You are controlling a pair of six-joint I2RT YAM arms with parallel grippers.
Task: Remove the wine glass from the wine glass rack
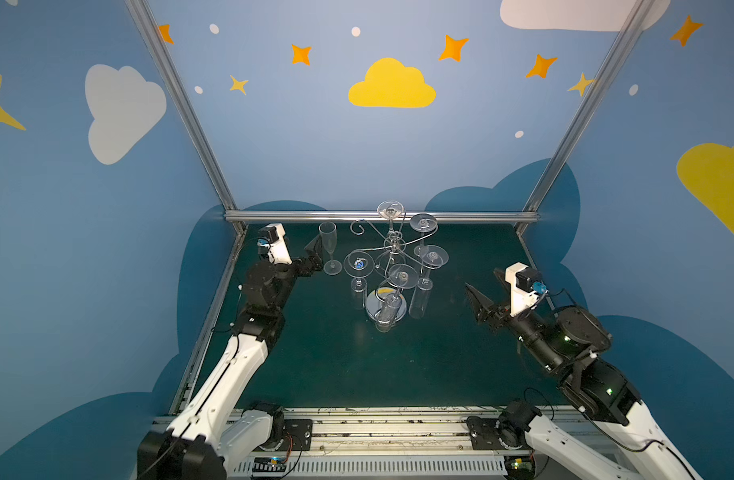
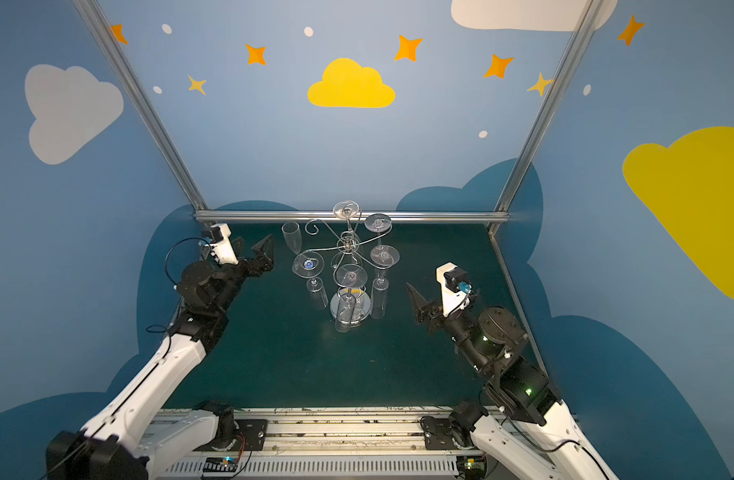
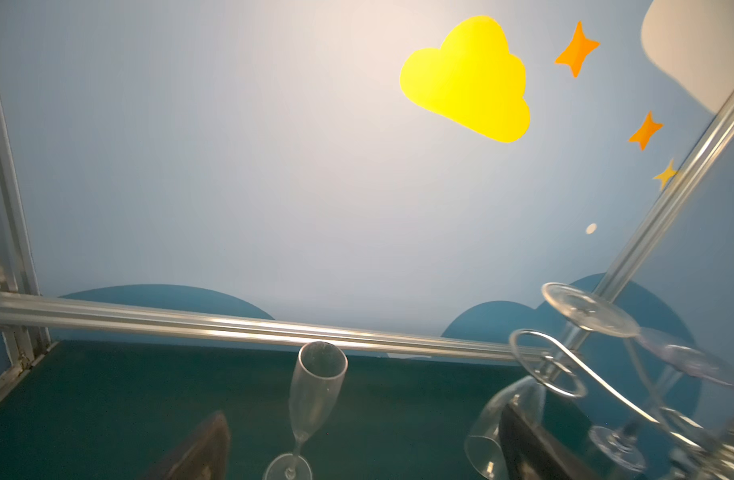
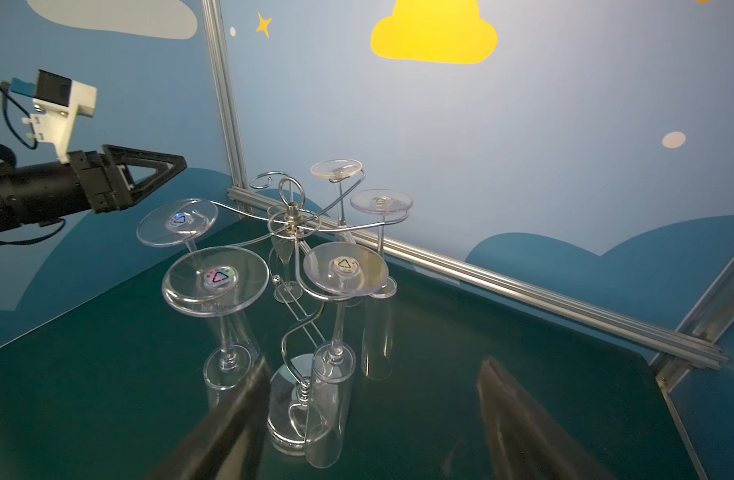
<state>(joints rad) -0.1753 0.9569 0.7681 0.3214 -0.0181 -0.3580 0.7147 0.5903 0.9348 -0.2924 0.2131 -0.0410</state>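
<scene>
Evidently the wine glass (image 1: 328, 249) is standing upright on the table (image 1: 357, 365), just beside the wine glass rack (image 1: 392, 246). The left pincer (image 1: 315, 254), next to it, and the right pincer (image 1: 477, 301) are both gaping wide and gripping nothing, probably to avoid knocking the hanging glasses (image 1: 402, 275).

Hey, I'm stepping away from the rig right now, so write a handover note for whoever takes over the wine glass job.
Left end effector: open, empty, right beside the upright wine glass standing on the table.
Right end effector: open, empty, hovering clear of the wine glass rack.
Done: one glass is off the rack; one scroll arm is bare.
Left: five hanging glasses are on the rack, if they are wanted too. Probably back the left arm away gently first.
</scene>
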